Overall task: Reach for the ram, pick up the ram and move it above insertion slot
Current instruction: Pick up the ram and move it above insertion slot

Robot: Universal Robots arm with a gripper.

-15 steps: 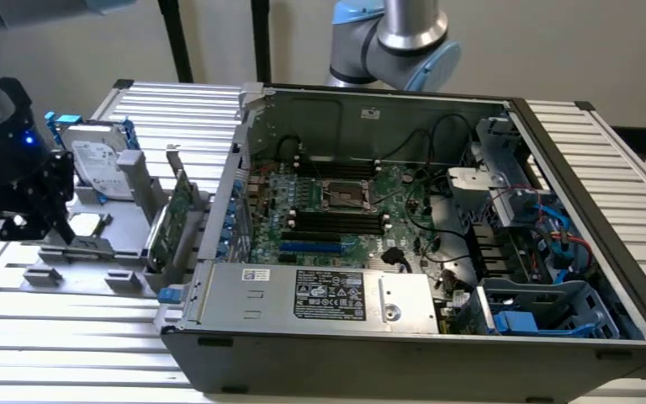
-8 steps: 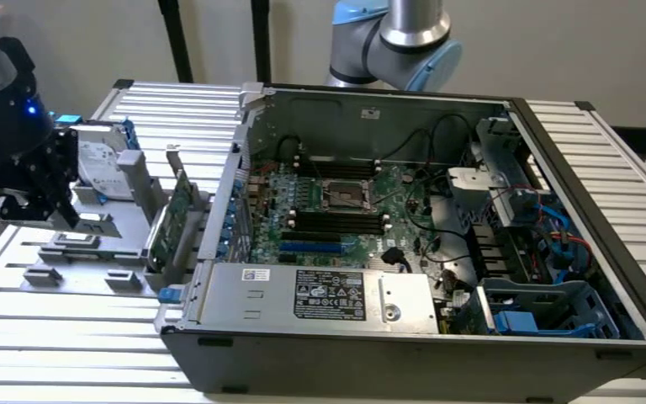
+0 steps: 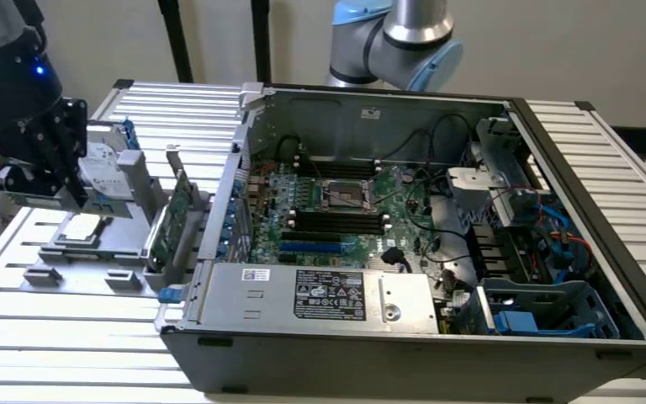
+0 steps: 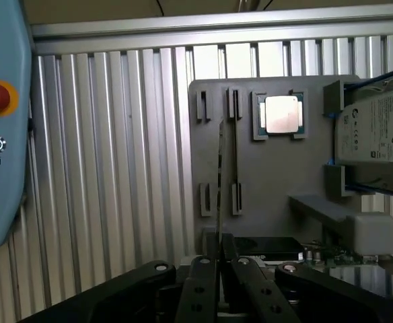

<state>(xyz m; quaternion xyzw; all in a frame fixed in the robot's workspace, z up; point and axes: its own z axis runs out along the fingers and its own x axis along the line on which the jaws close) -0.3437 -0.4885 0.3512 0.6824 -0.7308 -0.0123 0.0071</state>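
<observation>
The ram shows edge-on as a thin pale line, so its face and ends are hard to make out. The gripper is cut off at the picture's edge, and I cannot tell whether it is closed on the ram. The ram lies over the gray fixture plate on the counter, between the plate's two pairs of clips. It starts right at the gripper, with its long axis pointing straight away across the plate.
</observation>
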